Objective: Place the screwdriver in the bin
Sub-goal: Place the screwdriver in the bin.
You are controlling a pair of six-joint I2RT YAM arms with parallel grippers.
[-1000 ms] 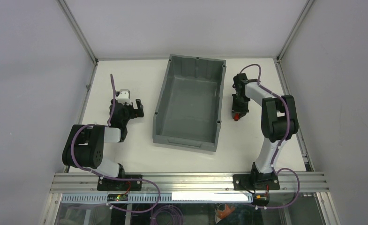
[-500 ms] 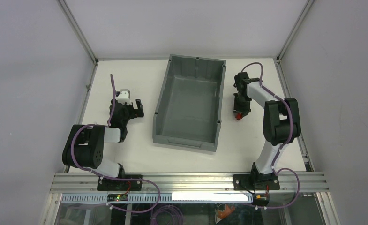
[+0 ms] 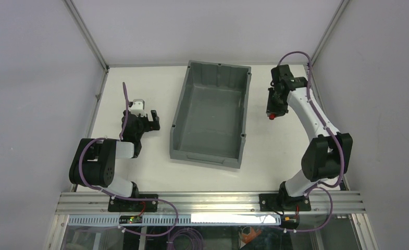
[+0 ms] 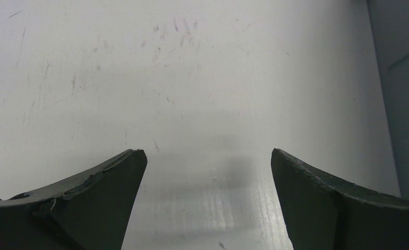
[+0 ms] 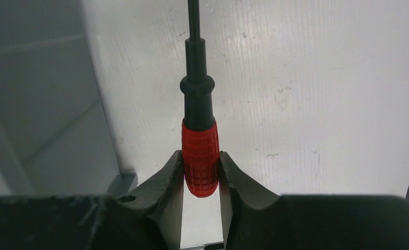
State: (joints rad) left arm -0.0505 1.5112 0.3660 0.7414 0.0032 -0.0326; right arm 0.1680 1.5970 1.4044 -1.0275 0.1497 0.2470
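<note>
My right gripper (image 3: 273, 111) is shut on the screwdriver's red handle (image 5: 200, 159), held above the white table just right of the grey bin (image 3: 211, 151). In the right wrist view the thin black shaft (image 5: 194, 21) points away from the gripper (image 5: 201, 162), and the bin's outer wall (image 5: 35, 94) fills the left. In the top view only the red handle end (image 3: 271, 116) shows below the gripper. My left gripper (image 3: 149, 121) is open and empty, low over the table left of the bin; its fingers (image 4: 103, 182) frame bare tabletop.
Metal frame posts and grey walls close in the table on the left, right and back. A rail runs along the near edge (image 3: 207, 200). The bin wall's edge shows at the right of the left wrist view (image 4: 405, 94).
My right arm has lifted the screwdriver off the table and moved it towards the back, stretching out. The left arm has not moved.
</note>
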